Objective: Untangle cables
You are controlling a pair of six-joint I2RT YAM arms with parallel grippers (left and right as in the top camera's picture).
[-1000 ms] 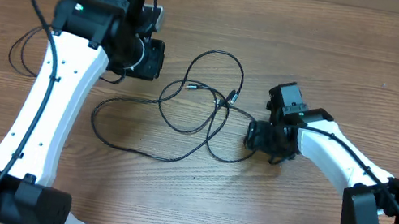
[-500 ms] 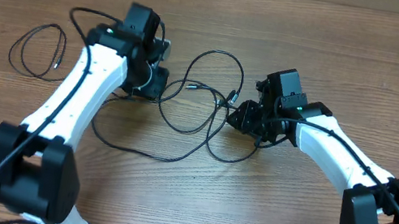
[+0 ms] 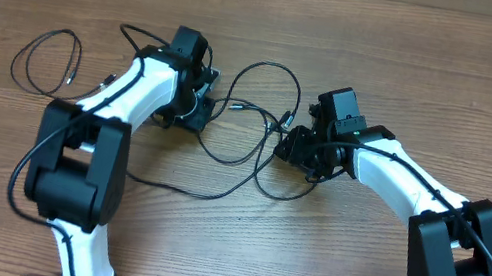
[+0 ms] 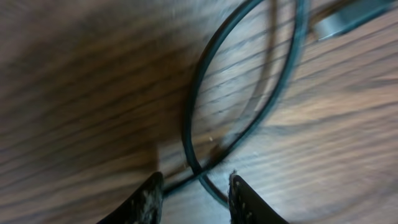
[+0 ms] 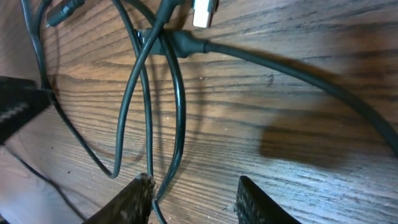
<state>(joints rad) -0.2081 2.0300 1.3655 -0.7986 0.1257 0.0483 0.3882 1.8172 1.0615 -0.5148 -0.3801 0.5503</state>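
left end effector [image 3: 202,110], right end effector [image 3: 292,144] moved inward onto cables [image 4: 186,124]

The worktop [image 3: 391,62] is matt brown wood with fine dark grain. The cables [image 5: 180,106] wear smooth black sheathing with a faint sheen, and the plug [image 5: 204,12] at their crossing is bright silvery metal. My fingertips [image 4: 148,200] are black, scuffed greyish; my arm shells [image 3: 391,179] are smooth white plastic.

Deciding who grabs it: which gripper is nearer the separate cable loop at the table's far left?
Left. The left gripper sits right of the separate cable loop, at the left edge of the tangled cables; the right gripper is farther right, across the tangle.
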